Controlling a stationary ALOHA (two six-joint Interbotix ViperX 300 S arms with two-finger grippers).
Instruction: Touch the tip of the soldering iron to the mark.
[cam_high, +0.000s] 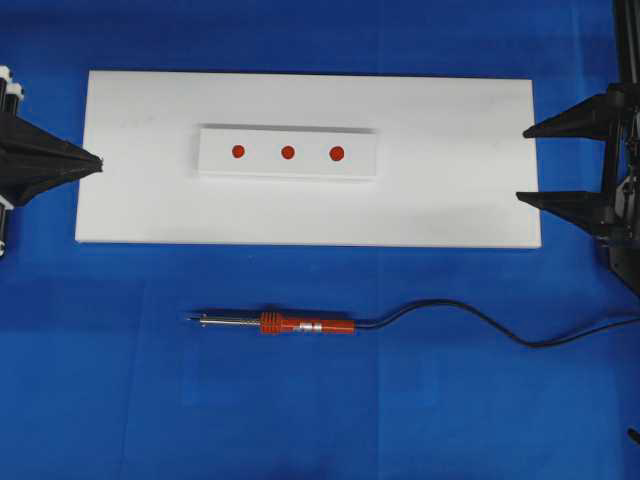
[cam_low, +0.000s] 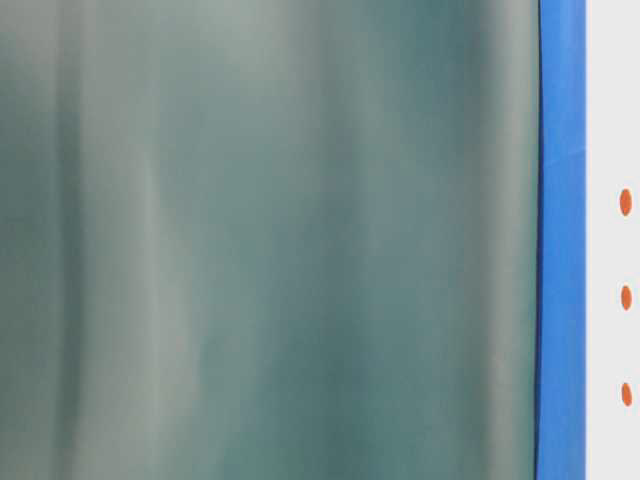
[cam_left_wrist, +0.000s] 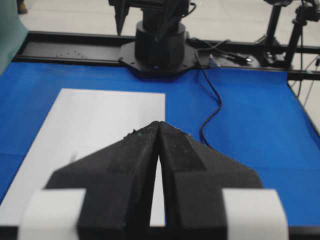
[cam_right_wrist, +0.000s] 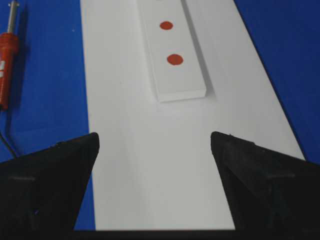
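Soldering iron (cam_high: 300, 324) lies untouched on blue cloth (cam_high: 100, 400), below white board (cam_high: 450, 200). Right gripper (cam_high: 530, 165) jaws spread wide, empty, at board's right edge. Left gripper (cam_high: 98, 163) jaws pressed together, empty, at left edge. Mark (cam_high: 288, 152) centred on white block (cam_high: 215, 160).

One soldering iron (cam_high: 290, 323), three red dots, one white block (cam_high: 288, 153), one white board (cam_high: 450, 200), two claws.

Blue table cover (cam_high: 100, 400): matt, cloth-like. White board (cam_high: 450, 180) on it: smooth, matt. White block (cam_high: 288, 153) on the board: same finish. Soldering iron (cam_high: 290, 323) beside the board: ribbed orange plastic handle, shiny metal shaft, black cord. My left gripper (cam_left_wrist: 159, 131): black, grainy fingers.
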